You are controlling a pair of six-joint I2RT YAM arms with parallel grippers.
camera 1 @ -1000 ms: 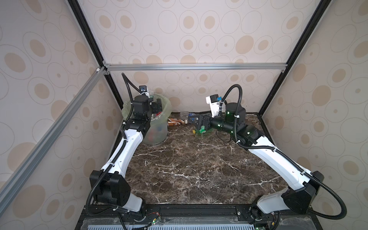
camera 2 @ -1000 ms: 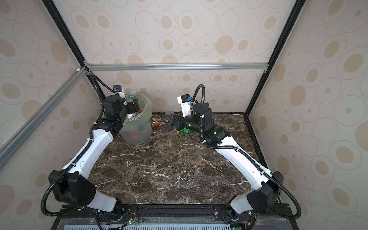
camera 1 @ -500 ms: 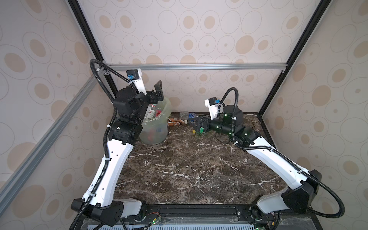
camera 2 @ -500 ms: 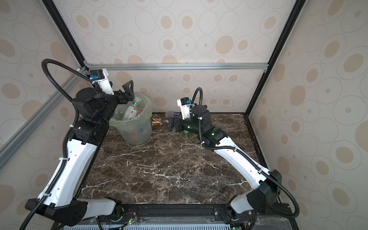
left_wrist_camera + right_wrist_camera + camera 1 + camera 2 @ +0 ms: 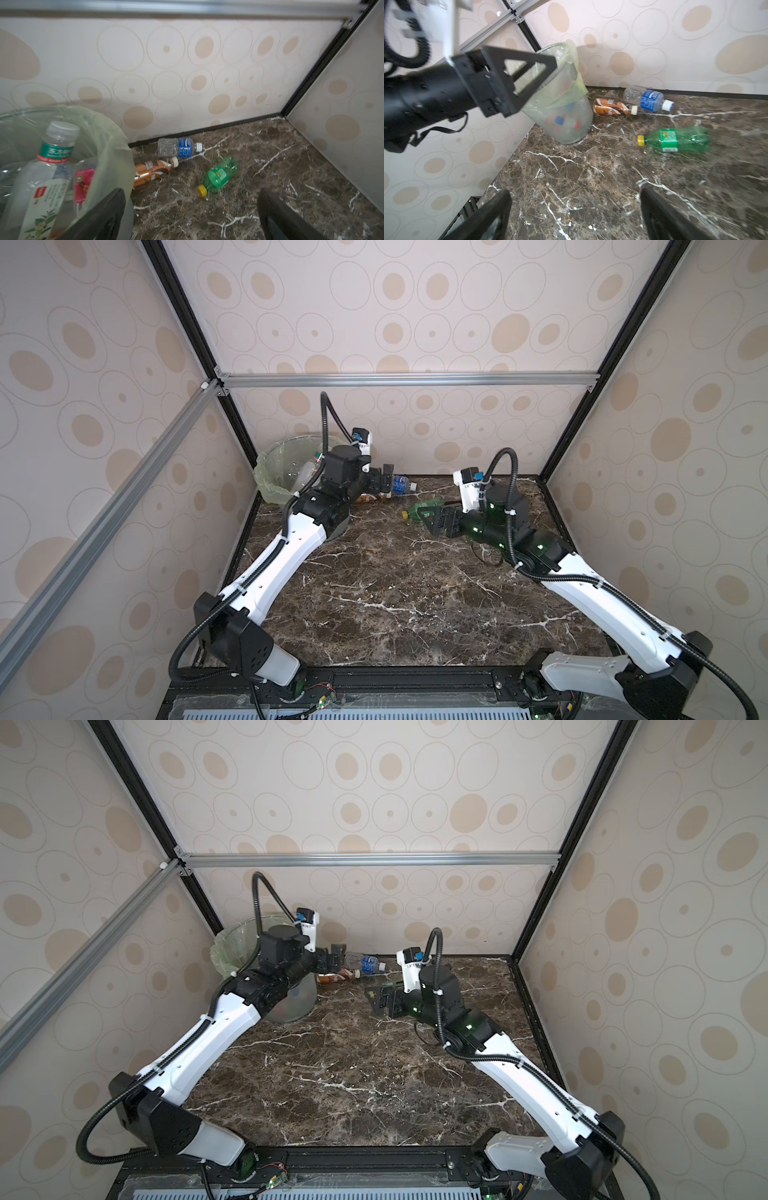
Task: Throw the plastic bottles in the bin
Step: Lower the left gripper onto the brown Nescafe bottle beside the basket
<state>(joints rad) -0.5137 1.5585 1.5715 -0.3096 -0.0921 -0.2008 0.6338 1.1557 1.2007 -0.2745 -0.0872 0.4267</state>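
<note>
**Now: both grippers empty, three bottles loose on the desk**

Left gripper (image 5: 191, 195): jaws spread wide with nothing between them, hanging beside the rim of the bin (image 5: 112, 133). Right gripper (image 5: 575, 193): also released and empty, high over the desk (image 5: 591, 187), facing the green bottle (image 5: 675, 140).

Green bottle lies on its side, yellow cap toward the bin, body dented, well apart from the bin. Further back, the brown-labelled bottle (image 5: 610, 107) lies just beside the bin's base. The blue-labelled clear bottle (image 5: 648, 99) runs along the back wall, close to the brown one's cap end. Bin stands in the far left corner and holds several bottles; a white-capped clear bottle (image 5: 56, 149) stands up near the rim.

Handling, as a judgement:
- All three look empty, so light. The thin walls should buckle under a hard squeeze.
- Smooth and round, so they are likely to roll or squirt out of a loose pinch.
- Best hold is across the labelled mid-body, jaws square to the long axis. The neck looks too narrow.
- Green one's dents may give flatter faces.
- Brown one has little clearance on the bin side, so come from above.
- Bin looks light; a bump could shift it.
</note>
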